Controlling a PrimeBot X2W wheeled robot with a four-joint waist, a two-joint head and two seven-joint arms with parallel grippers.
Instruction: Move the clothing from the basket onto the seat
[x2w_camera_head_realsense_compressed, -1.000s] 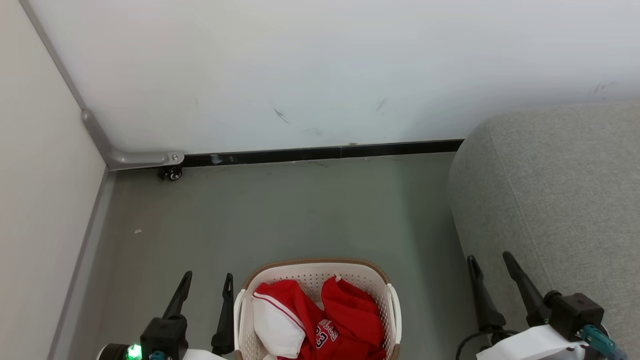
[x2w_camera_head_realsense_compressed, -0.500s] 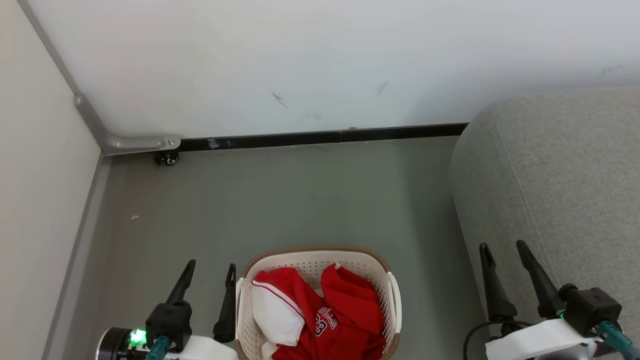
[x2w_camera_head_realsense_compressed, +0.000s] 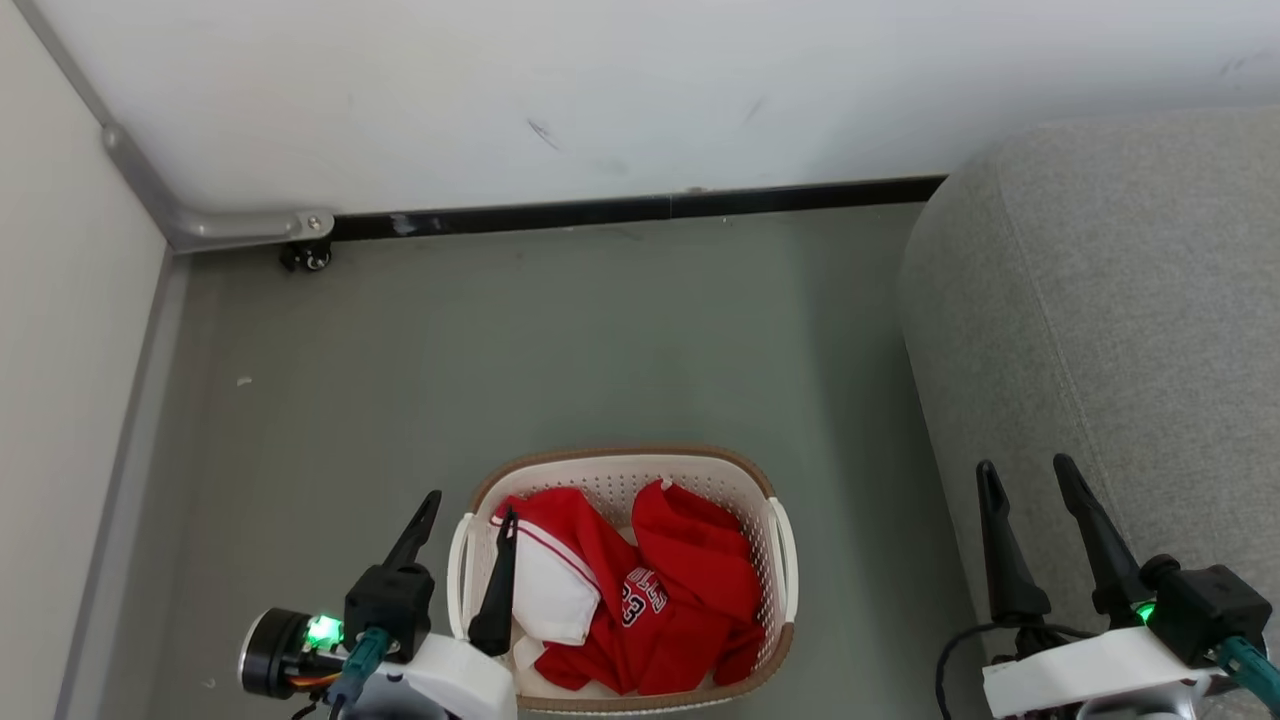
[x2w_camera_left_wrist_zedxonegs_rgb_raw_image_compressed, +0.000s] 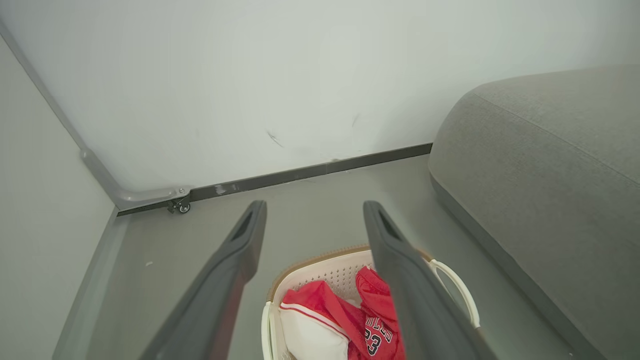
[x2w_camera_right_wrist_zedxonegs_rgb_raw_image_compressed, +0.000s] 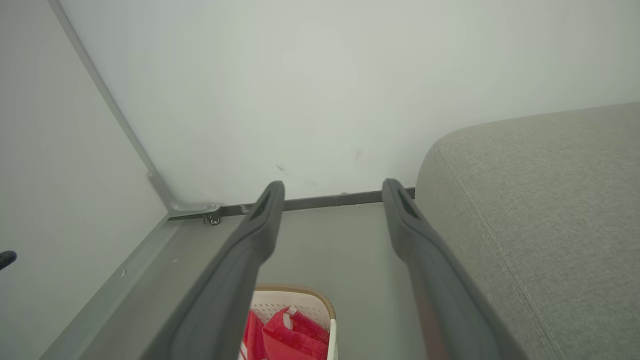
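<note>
Red clothing (x2w_camera_head_realsense_compressed: 650, 590) sits heaped in the basket (x2w_camera_head_realsense_compressed: 620, 458), low centre of frame. It looks soft, light and floppy, so I'd pinch a raised fold by the white panel. Left gripper (x2w_camera_head_realsense_compressed: 471, 505) is spread wide and empty, one finger crossing the basket's left edge. Right gripper (x2w_camera_head_realsense_compressed: 1023, 462) gapes empty too, lower right, against the grey seat (x2w_camera_head_realsense_compressed: 1100, 300). The basket wall looks like the likeliest snag.

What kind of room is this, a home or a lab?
Likely a staged test corner, not a lived-in home: bare white wall panels with a caster wheel at their base, plus a grey seat and a laundry basket.
</note>
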